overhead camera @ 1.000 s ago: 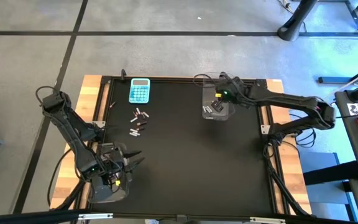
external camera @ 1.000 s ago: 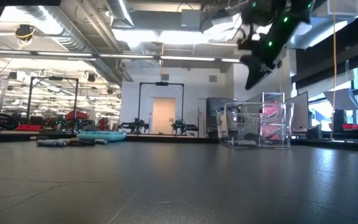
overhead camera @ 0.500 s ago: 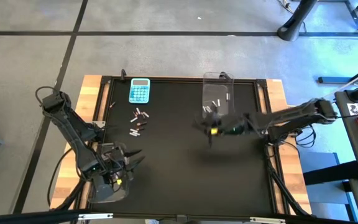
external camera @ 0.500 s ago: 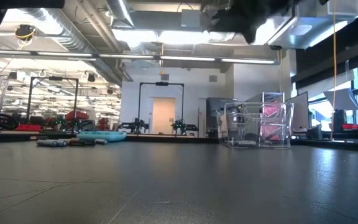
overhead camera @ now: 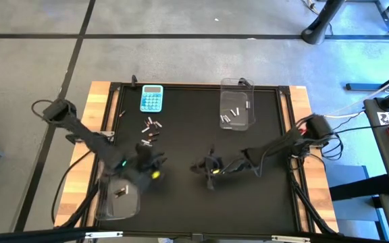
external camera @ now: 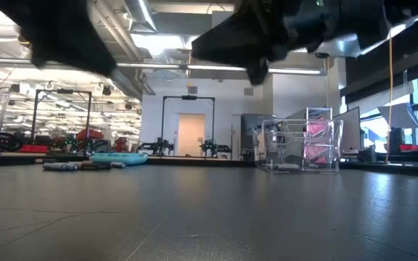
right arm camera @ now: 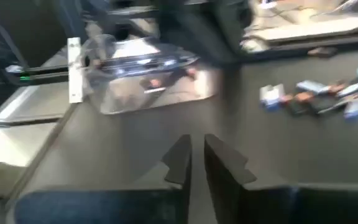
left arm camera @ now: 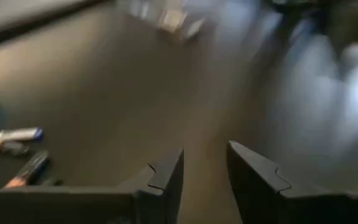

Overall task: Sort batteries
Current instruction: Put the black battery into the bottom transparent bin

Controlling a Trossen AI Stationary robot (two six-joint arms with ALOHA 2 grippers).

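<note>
The loose batteries (overhead camera: 150, 131) lie in a small cluster on the black mat, near its far left, in front of the light-blue calculator (overhead camera: 152, 98). They also show in the left wrist view as batteries (left arm camera: 18, 134) and in the right wrist view as batteries (right arm camera: 309, 96). My left gripper (overhead camera: 158, 163) hovers over the mat between the cluster and the near-left bin, open with nothing between its fingers (left arm camera: 166, 177). My right gripper (overhead camera: 197, 167) hovers over the mat's middle, pointing left. Its fingers (right arm camera: 180, 155) stand a narrow gap apart with nothing between them.
A clear bin (overhead camera: 237, 111) at the far middle holds several silvery batteries. A second clear bin (overhead camera: 119, 201) at the near left corner holds a battery. Wooden boards edge the mat on the left and right. Bare mat lies between the two grippers and to the near right.
My right gripper has swung from above the far bin toward the table's near and left side, coming down to the mat's middle and turning to point left. My left gripper has moved from over the near-left bin toward the right and far side.
</note>
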